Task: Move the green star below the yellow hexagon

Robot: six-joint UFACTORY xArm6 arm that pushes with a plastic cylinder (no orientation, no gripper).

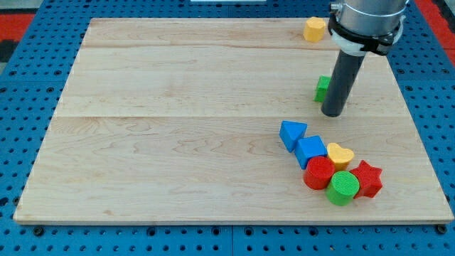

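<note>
The yellow hexagon (pixel 315 29) lies near the board's top edge, right of centre. The green star (pixel 323 88) sits below it, mostly hidden behind my rod, so only its left part shows. My tip (pixel 332 112) rests on the board just to the lower right of the green star, touching or nearly touching it.
A cluster lies at the lower right: a blue triangle (pixel 291 134), a blue cube (pixel 311 151), a yellow heart (pixel 340 154), a red cylinder (pixel 319 173), a green cylinder (pixel 343 188) and a red star (pixel 367 178). The wooden board (pixel 178 128) lies on a blue pegboard.
</note>
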